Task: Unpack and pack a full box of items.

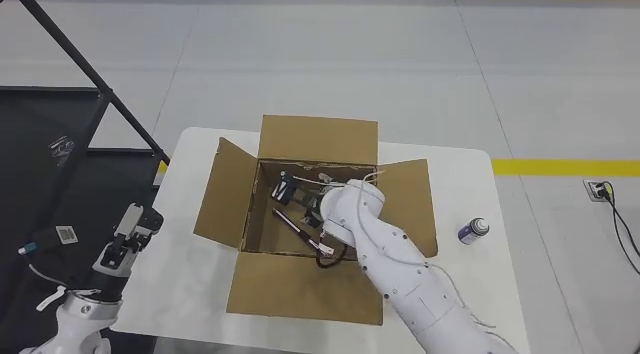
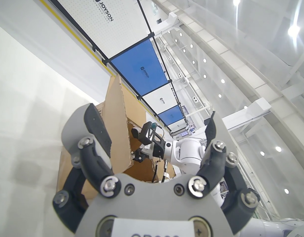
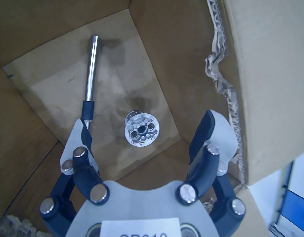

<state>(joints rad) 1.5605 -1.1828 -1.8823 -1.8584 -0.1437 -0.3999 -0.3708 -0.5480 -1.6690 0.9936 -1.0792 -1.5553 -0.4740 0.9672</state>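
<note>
A white tabletop (image 1: 190, 274) is seen from above, with a large open cardboard box (image 1: 318, 139) set at its middle and all four flaps folded outward. The right arm is bent down over the near side of the box. The right hand (image 3: 145, 124) is held inside it, its fingers spread wide with nothing gripped between them.

The box walls (image 3: 55, 6) are seen close around the right hand. A torn, ragged cardboard edge (image 3: 220, 57) runs just beside one finger. On the box floor a metal rod (image 3: 92, 75) with a black grip is laid. Its gripped end is partly hidden behind the other finger; whether they touch cannot be told. Near the rod but apart from it, directly below the gap between the fingers, a small metal spool (image 3: 141, 130) is stood on end.

The left hand (image 2: 152, 115) is held low at the tabletop's left edge, well apart from the box. It is opened wide, with nothing held.

A small can (image 1: 473, 230) is stood on the tabletop to the right of the box, just beyond its right flap.
</note>
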